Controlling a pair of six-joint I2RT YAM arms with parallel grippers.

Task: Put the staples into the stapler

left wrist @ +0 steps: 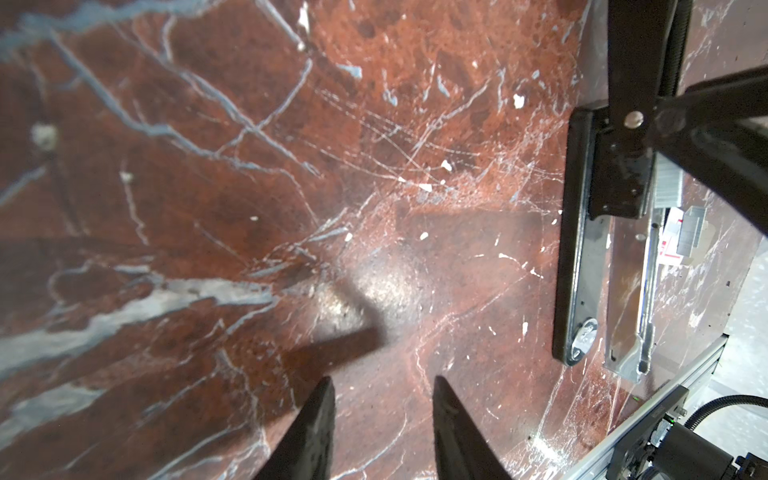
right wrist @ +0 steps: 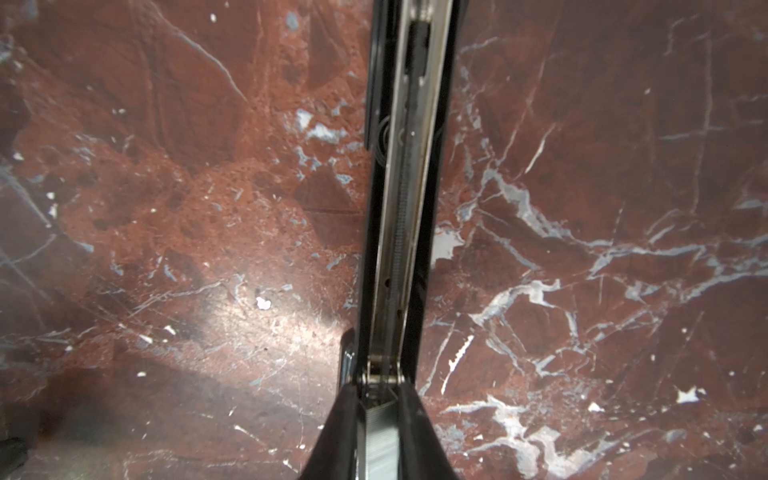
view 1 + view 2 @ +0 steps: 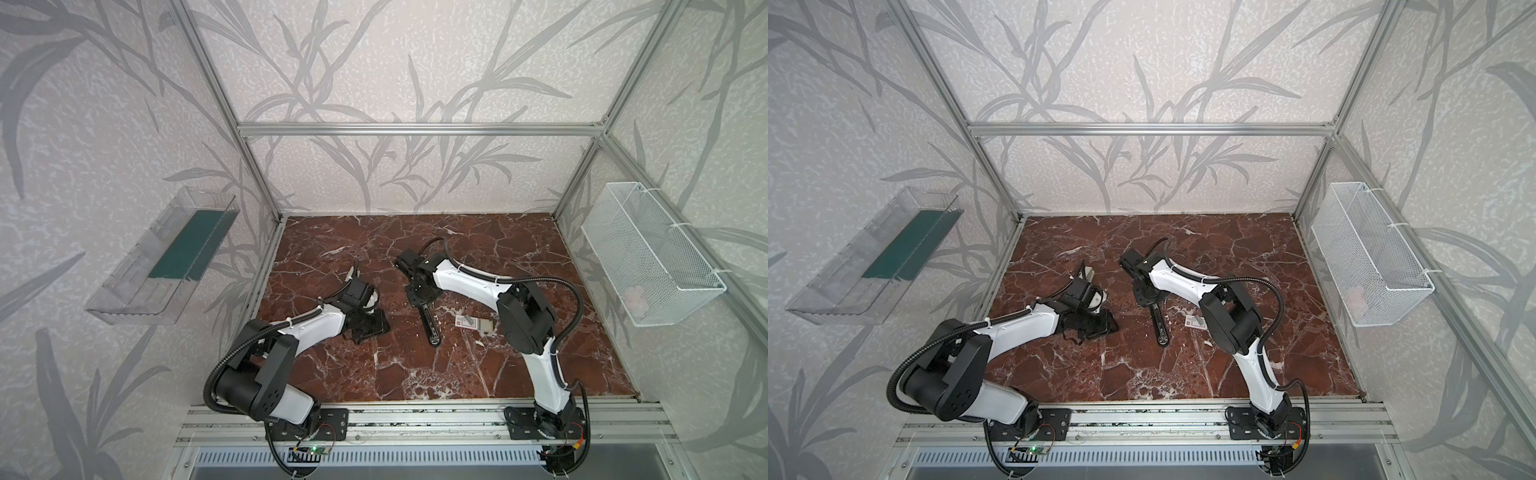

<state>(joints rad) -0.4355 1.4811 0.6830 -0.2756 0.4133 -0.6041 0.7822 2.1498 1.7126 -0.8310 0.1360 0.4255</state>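
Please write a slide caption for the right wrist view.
Right pincer grips the staples at one end of the open stapler, aligned with its rail.

Table (image 2: 166,208): red-brown marble-look top with white veins, polished and glossy, finely scratched where the light glares. Stapler (image 1: 579,266): glossy black base, bare silver metal rail (image 2: 399,232) with a dull brushed sheen; staples (image 2: 380,446) are bright, finely ribbed metal. Box (image 3: 473,322) looks like matt white card with red print, though it is small in both top views; left gripper (image 1: 382,384) fingers (image 1: 316,428) are matt black.
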